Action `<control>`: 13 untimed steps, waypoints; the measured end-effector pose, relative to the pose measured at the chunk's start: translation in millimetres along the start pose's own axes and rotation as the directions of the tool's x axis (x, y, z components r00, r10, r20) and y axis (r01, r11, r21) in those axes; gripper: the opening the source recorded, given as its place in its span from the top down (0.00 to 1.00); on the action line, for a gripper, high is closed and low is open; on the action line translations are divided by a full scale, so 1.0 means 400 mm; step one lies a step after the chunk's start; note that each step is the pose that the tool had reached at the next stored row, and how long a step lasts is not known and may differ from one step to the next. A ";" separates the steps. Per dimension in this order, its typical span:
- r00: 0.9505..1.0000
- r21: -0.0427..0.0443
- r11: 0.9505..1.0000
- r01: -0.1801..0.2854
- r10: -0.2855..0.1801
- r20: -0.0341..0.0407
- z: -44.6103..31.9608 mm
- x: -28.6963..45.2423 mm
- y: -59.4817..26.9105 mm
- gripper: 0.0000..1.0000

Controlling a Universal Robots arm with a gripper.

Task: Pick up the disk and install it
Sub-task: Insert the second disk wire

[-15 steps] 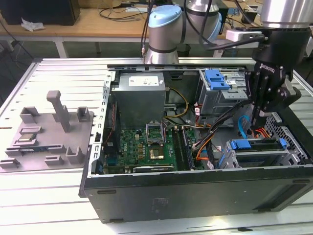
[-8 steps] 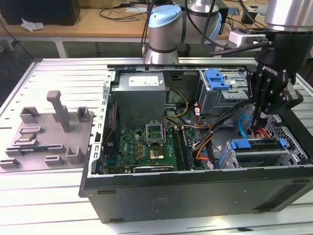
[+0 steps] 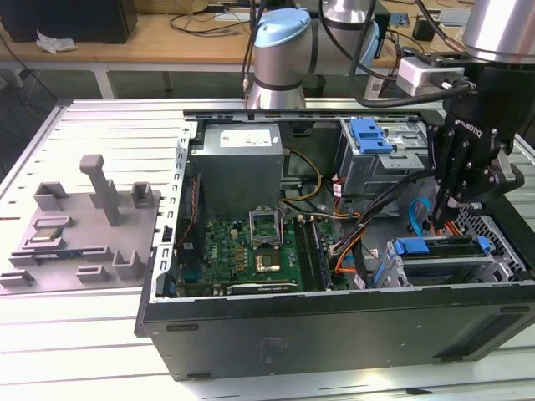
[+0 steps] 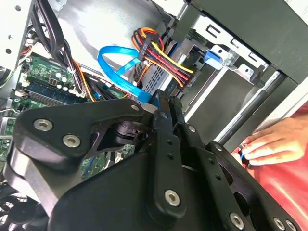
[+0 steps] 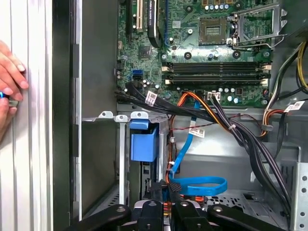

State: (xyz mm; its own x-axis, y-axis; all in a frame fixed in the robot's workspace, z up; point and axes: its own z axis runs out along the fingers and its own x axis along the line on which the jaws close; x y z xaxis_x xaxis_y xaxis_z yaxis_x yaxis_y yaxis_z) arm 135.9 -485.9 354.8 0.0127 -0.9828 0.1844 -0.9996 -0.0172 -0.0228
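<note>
The case (image 3: 334,322) holds the board (image 3: 251,251), cables and the disk (image 3: 443,266) in its bay; the gripper (image 3: 443,219), fingers closed on the blue cable, hangs above

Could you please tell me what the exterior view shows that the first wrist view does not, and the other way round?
Exterior view's own: the grey tray beside the case on that view's left, the power supply and the arm's joints. First wrist view's own: a person's hand outside the case wall. Shared: the motherboard with its socket, the blue cable, and the gripper low inside the case by the drive bays.
</note>
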 end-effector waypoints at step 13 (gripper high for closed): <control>0.997 0.001 1.000 -0.004 0.004 0.079 -0.004 0.056 -0.007 0.84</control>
State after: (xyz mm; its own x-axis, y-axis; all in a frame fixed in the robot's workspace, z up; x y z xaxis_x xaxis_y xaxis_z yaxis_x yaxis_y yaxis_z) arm 139.1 -507.5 360.7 0.0110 -0.9943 0.1059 -0.9996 -0.0137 -0.0241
